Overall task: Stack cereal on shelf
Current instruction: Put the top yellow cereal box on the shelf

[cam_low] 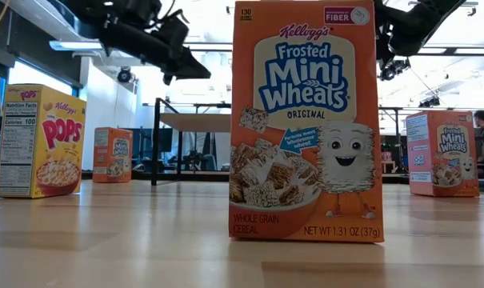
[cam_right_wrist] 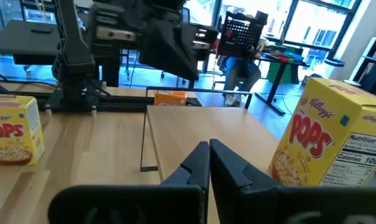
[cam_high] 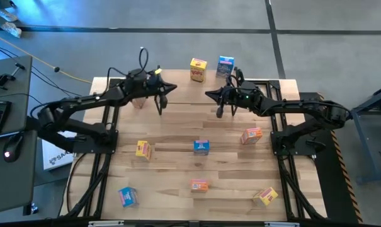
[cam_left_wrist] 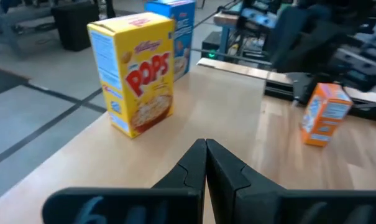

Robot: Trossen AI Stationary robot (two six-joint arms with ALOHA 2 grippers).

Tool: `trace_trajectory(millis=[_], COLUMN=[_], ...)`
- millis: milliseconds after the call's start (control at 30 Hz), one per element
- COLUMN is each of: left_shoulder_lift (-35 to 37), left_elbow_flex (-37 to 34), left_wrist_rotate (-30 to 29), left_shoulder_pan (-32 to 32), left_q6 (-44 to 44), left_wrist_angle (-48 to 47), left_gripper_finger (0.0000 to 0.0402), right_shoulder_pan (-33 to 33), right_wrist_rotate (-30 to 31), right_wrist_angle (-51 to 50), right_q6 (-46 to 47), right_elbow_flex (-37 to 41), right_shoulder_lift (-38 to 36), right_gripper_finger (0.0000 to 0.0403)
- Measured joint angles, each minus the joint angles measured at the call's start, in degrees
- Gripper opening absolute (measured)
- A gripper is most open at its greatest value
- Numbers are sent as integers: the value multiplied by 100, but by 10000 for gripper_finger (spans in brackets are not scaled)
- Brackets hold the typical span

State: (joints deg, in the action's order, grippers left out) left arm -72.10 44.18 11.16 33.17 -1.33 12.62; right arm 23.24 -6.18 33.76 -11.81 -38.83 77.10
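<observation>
Both grippers, left (cam_high: 172,87) and right (cam_high: 209,94), hang pressed together and empty above the shelf (cam_high: 190,94). Cereal boxes stand scattered over the table (cam_high: 171,170), from an orange one (cam_low: 306,120) nearest to a yellow one (cam_high: 198,69) and a blue one (cam_high: 225,65) at the far edge.

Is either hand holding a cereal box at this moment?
No. In the high view the left hand and right hand hang shut and empty above the shelf.

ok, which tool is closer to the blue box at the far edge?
Right. The right tool sits just in front of the blue box; the left tool is farther off, toward the table's left.
</observation>
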Motion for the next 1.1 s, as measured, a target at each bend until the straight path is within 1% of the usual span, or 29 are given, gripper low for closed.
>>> trace_trajectory(millis=[167,367,533,667,833,967,1033,1100], left_shoulder_lift=[-541,-1202,-1513,-1800,-2129,-2339,-2413,-2499], left_elbow_flex=[413,1019,1234,1391,1615,1799,1869,1921], left_wrist_rotate=[19,26,19,-17,-463,-638,-638,-634], left_shoulder_pan=[159,272,394,521,630,664,666,662], left_q6=[11,-186,-283,-281,-298,-336,-352,-398], left_wrist_angle=[-203,-631,-707,-664,-173,76,155,286], left_gripper_finger=[1,0,0,0,0,0,0,0], right_shoulder_pan=[-4,-4,-19,-90,-128,-74,-70,-74], right_wrist_rotate=[131,230,354,723,1373,1519,1535,1691], right_wrist_angle=[-2,-2,-88,-693,-1342,-1488,-1481,-1506], right_q6=[225,704,753,783,709,732,735,748], right_elbow_flex=[-2,-7,-52,-457,-1097,-1516,-1715,-1916], right_shoulder_lift=[0,0,2,99,554,1038,1262,1453], right_gripper_finger=[0,0,0,0,0,0,0,0])
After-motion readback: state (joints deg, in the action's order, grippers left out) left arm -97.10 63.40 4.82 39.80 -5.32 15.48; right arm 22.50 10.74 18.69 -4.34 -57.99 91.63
